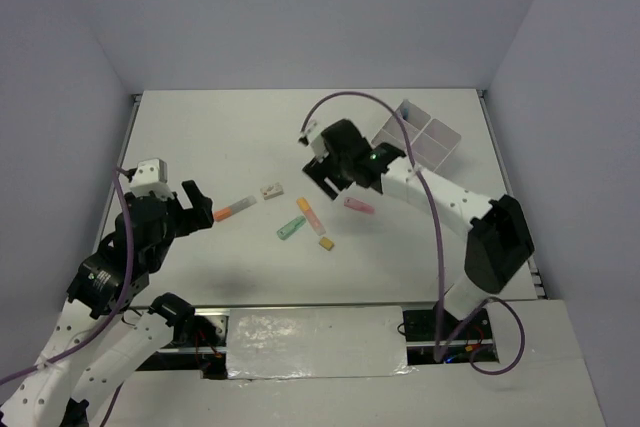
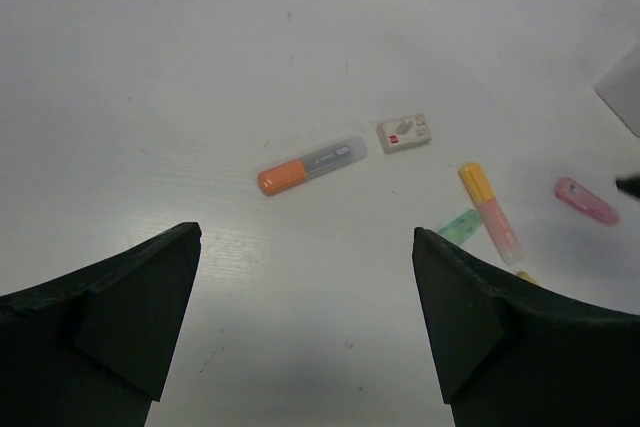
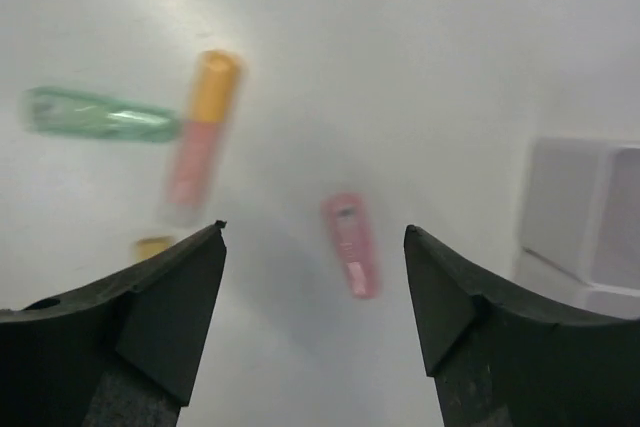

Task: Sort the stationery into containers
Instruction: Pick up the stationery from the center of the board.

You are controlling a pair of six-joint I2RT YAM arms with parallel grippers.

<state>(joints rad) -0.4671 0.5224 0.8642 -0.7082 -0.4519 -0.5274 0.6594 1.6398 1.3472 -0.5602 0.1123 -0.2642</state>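
My black left gripper points forward-right, jaws spread fully wide, empty. My black right gripper is reached far forward, angled down, jaws apart, nothing held.

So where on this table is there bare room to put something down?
Bare: the far-left table beyond the orange marker and small eraser; also the near strip on the robot's side of the green marker. Crowded: the middle, from the orange marker across to the pink marker.

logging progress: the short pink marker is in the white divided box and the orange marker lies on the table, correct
No: the short pink marker, like the orange marker, lies on the table, outside the white divided box (top external view).
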